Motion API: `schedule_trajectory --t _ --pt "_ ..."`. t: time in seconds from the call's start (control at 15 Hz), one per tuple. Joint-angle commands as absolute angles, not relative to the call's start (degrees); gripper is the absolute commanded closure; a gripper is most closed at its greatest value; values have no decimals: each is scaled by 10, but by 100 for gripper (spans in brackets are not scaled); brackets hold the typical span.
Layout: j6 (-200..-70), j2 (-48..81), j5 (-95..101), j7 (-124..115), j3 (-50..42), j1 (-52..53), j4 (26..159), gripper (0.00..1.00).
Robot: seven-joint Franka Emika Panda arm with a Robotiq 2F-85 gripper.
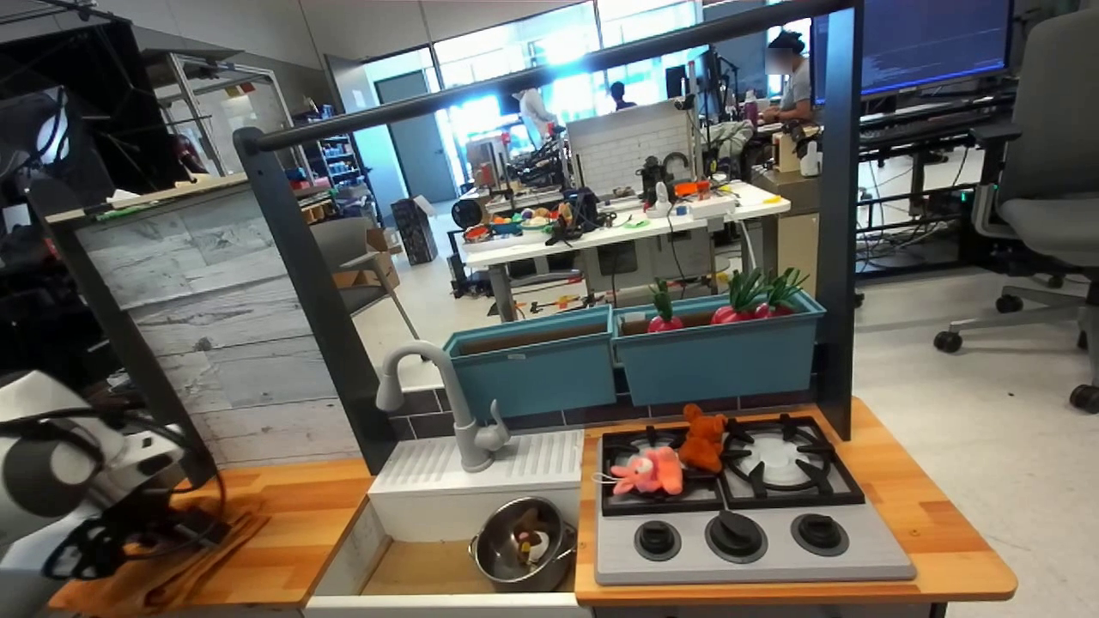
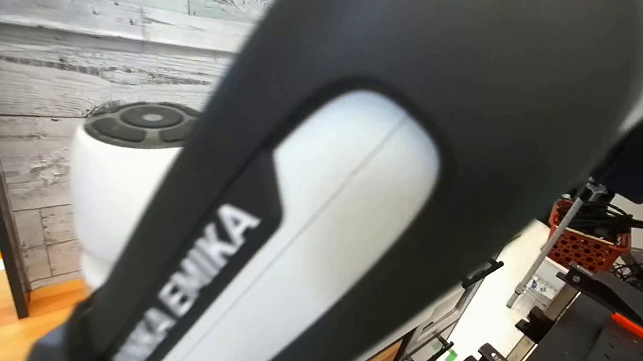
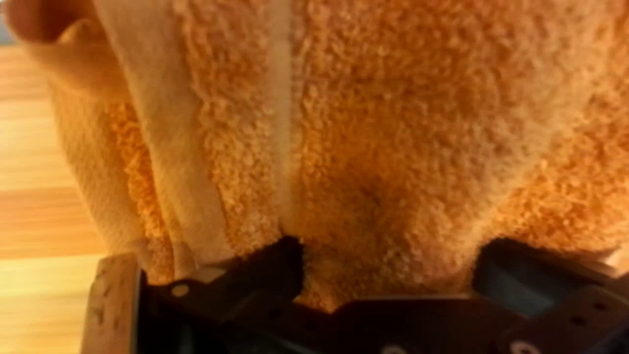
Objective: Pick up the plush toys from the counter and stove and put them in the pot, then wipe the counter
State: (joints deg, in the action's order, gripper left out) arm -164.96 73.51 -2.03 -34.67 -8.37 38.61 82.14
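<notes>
Well, the gripper (image 3: 390, 253) stands with its fingers wide apart, the tips in among the folds of an orange cloth (image 3: 383, 123), on the part of the table (image 1: 309, 506) across the sink (image 1: 429, 519) from the stove (image 1: 693, 549); nothing looks pinched. What worries me is a shallow bite: the cloth lies loose and layered, so closing here might catch just the top fold, and a trailing edge could then slip into the sink on a wiping stroke. Pressing deeper might jam the fingertips against the wood. Order matters too: a pink plush toy (image 1: 654, 472) and a red-orange plush toy (image 1: 702, 439) lie side by side on the stove, apparently touching, so wiping first would leave that step owing; soft limbs could also snag on the black grates (image 1: 794, 500) there.

As for containers, the steel pot (image 1: 498, 541) sits in the sink, at the end near the stove, with a small brown-and-white thing (image 1: 534, 545) inside, probably another plush toy, though too small to be sure. Behind, the planter by the stove (image 1: 721, 365) holds red radishes (image 1: 665, 324) with green tops; the planter by the faucet (image 1: 537, 378) shows a brown interior.
</notes>
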Motion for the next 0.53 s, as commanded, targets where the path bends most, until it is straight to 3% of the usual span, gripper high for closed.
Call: schedule_trajectory --t 0.0,0.47 --pt "-1659 761 -41 -373 -139 363 837 0" --pt "-1656 770 -30 -374 -141 341 841 0"
